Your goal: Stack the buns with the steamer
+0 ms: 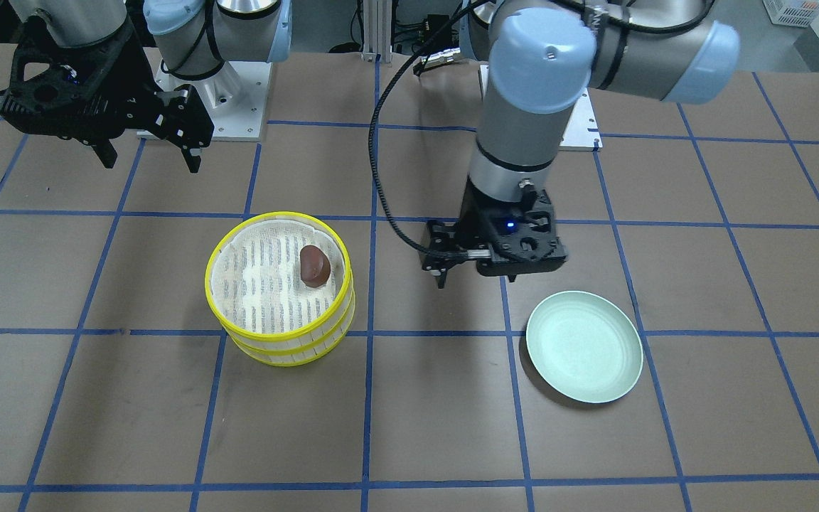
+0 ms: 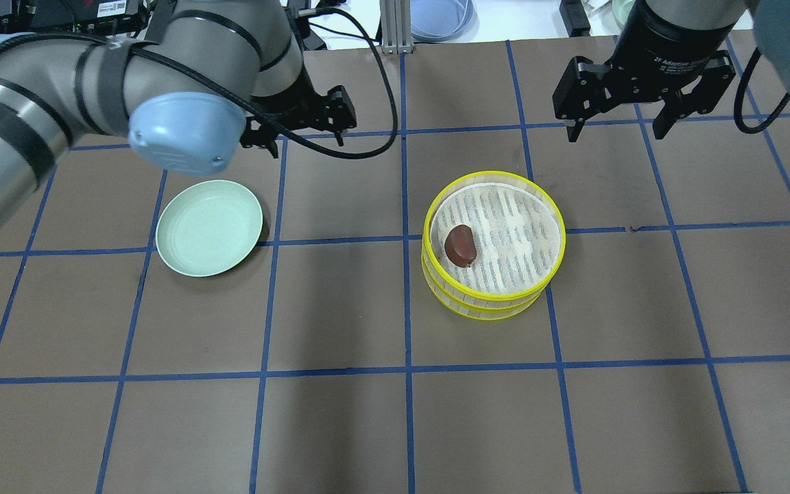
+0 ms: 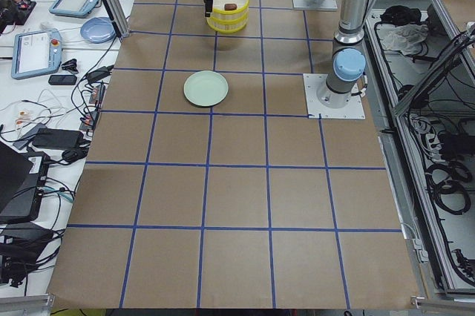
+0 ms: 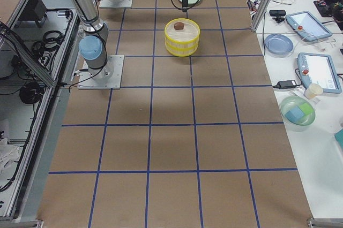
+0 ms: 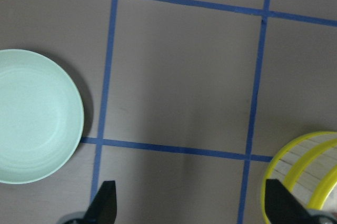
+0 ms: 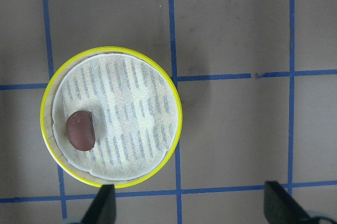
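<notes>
A yellow-rimmed steamer (image 2: 494,302) of two stacked tiers stands on the table. The dark reddish-brown bun (image 2: 460,245) lies on the white liner of the top tier, and shows in the front view (image 1: 315,266) and the right wrist view (image 6: 80,130). The cream-white bun is not in view. My right gripper (image 2: 616,130) is open and empty, raised beyond the steamer's far right side. My left gripper (image 2: 299,127) is open and empty, hanging between the steamer and the plate; the left wrist view shows the steamer's rim (image 5: 305,171) at its lower right.
An empty pale green plate (image 2: 209,228) lies on the table's left part, also seen in the left wrist view (image 5: 31,116). Blue tape lines grid the brown table. Side tables with tablets, bowls and cables stand past the far edge (image 4: 311,67).
</notes>
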{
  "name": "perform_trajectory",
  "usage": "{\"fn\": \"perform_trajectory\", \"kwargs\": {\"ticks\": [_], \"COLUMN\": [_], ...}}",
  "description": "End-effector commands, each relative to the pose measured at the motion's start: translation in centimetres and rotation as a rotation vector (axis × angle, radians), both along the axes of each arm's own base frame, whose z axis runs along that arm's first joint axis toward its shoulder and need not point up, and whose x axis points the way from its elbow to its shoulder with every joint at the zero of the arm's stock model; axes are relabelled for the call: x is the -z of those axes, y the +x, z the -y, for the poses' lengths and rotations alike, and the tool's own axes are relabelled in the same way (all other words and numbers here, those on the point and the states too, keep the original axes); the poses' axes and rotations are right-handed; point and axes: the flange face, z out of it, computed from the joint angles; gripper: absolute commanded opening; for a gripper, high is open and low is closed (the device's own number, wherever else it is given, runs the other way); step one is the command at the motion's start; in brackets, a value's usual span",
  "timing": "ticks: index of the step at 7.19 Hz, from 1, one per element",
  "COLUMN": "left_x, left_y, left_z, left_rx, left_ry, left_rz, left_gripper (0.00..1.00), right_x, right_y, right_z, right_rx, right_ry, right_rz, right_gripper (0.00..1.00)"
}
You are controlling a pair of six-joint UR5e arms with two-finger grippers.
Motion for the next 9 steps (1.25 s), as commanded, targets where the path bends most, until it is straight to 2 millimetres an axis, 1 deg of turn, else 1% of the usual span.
{"fn": "perform_trajectory", "kwargs": {"ticks": [1,2,3,4,5,6,7,8,9], "left_x": [-6.0,-9.8,-13.0,-14.5,-15.0,-14.4,-14.3,-13.9,-13.5], "left_y": [4.5,4.7,4.8,5.0,5.6,6.1,7.7,8.3,8.3], "left_z": [-2.7,-4.5,-6.9,-8.8,-9.2,-8.6,-6.3,-4.9,-4.4], "left_rx": [0.046,0.046,0.048,0.052,0.106,0.121,0.084,0.071,0.075], "left_ry": [-0.007,-0.004,0.008,0.017,0.006,0.011,-0.053,-0.059,-0.051], "left_rz": [0.026,0.026,0.027,0.030,0.060,0.062,0.042,0.023,0.025], "left_gripper": [1.00,1.00,1.00,1.00,1.00,1.00,1.00,1.00,1.00], "right_x": [-0.1,-0.1,-0.1,-0.1,-0.1,-0.1,-0.1,-0.1,-0.1], "right_y": [0.1,0.1,0.1,0.1,0.1,0.1,0.1,0.1,0.0], "right_z": [0.0,-0.1,-0.1,-0.1,-0.1,-0.1,-0.1,-0.1,-0.1], "right_rx": [0.006,0.007,0.007,0.007,0.007,0.007,0.007,0.007,0.006], "right_ry": [-0.001,-0.003,-0.003,-0.003,-0.003,-0.003,-0.003,-0.003,-0.003], "right_rz": [0.006,0.006,0.006,0.006,0.006,0.006,0.006,0.006,0.003], "right_gripper": [0.99,0.99,1.00,1.00,1.00,1.00,1.00,1.00,1.00]}}
